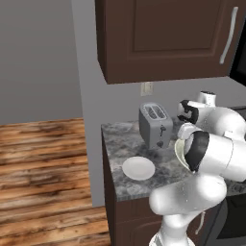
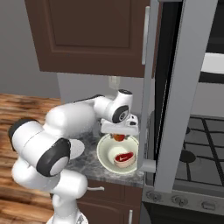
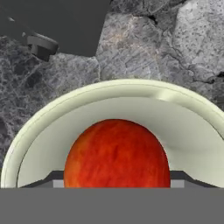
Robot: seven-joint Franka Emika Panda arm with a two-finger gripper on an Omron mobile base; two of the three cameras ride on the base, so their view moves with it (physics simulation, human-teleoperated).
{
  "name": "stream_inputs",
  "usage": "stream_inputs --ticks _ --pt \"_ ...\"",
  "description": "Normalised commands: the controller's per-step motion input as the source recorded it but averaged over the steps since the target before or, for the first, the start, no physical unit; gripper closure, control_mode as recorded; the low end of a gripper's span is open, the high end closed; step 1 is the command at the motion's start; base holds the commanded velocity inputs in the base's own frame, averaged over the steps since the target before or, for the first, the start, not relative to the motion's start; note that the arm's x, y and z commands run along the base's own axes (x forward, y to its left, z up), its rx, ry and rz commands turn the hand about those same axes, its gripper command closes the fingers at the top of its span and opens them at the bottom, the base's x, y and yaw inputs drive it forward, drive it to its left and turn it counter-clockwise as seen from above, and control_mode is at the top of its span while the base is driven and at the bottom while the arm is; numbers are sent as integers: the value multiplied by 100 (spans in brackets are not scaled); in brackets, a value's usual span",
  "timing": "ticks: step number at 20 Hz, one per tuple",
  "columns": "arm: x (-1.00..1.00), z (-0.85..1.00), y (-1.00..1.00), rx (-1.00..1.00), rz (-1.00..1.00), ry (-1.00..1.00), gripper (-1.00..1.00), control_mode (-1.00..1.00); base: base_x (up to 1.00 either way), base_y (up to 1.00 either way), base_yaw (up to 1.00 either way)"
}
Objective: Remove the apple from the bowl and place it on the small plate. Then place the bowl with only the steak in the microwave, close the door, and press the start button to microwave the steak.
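Red-brown steak lies flat in bowl.

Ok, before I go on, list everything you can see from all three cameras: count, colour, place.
apple: one, red with orange, in the bowl, between the gripper's fingers
steak: one, red-brown with pale edge, in the bowl, nearer the front than the apple
bowl: one, pale cream-green, on the counter beside the open microwave door
small plate: one, white, on the counter in front of the toaster
toaster: one, grey, at the back of the counter
counter: one, grey speckled stone
door: one, grey frame, swung open
upper cabinet: brown wood, silver handle
stove: dark, right of the counter
floor: wooden planks
gripper: one, white, low over the bowl, fingers either side of the apple
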Motion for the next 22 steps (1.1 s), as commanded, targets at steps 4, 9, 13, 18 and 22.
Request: stream_inputs --ticks 4,9,13,18,22 --pt "-49 64 55 -15 0 -34 100 -100 0 0 0" --pt "-97 31 90 -10 0 -30 100 -100 0 0 0" --pt "-98 16 100 -7 0 -18 100 -100 0 0 0" --pt "-50 1 100 -9 0 -2 100 -100 0 0 0" --pt "0 0 100 -12 0 4 100 -100 0 0 0"
